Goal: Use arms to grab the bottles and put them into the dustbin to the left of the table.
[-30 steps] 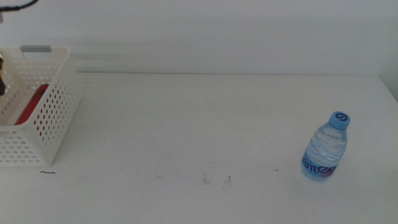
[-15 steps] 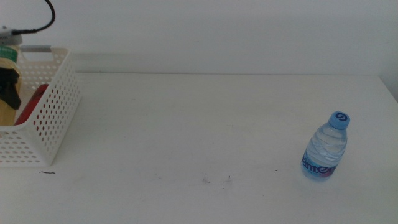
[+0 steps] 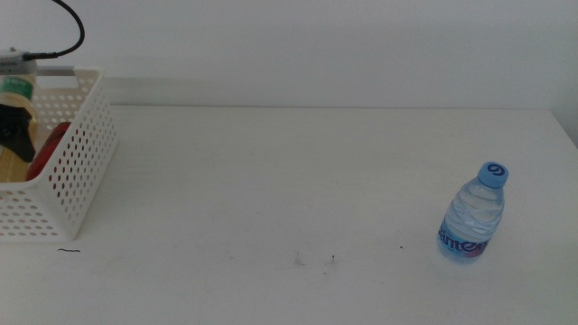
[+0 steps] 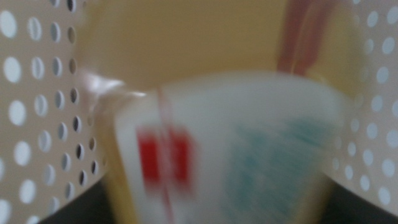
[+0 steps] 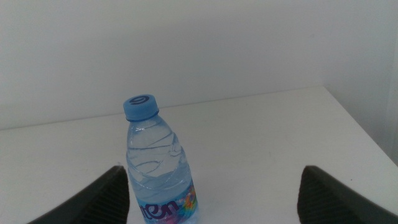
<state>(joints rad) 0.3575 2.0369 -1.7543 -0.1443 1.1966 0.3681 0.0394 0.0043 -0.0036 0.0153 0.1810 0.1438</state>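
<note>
My left gripper (image 3: 13,126) hangs over the white perforated dustbin (image 3: 79,153) at the table's left end, opening around the yellow tea bottle (image 3: 15,88) with the green label. In the left wrist view the bottle (image 4: 236,155) fills the picture, blurred, between the dustbin's holed walls (image 4: 37,93). A slim red can (image 3: 50,144) lies inside the dustbin and shows in the left wrist view too (image 4: 305,37). The small clear water bottle (image 3: 472,212) with a blue cap stands upright at the right. My right gripper (image 5: 214,177) is open just short of that bottle (image 5: 158,168) and is out of the middle view.
The white table (image 3: 289,181) stretches between the dustbin and the water bottle, with a few dark specks (image 3: 314,260) near the front. A black cable (image 3: 68,27) loops above the dustbin. The table's right edge (image 3: 564,135) lies to the right of the water bottle.
My left gripper has come in from the picture's left edge with the tea bottle and now sits over the dustbin. The water bottle has not moved.
</note>
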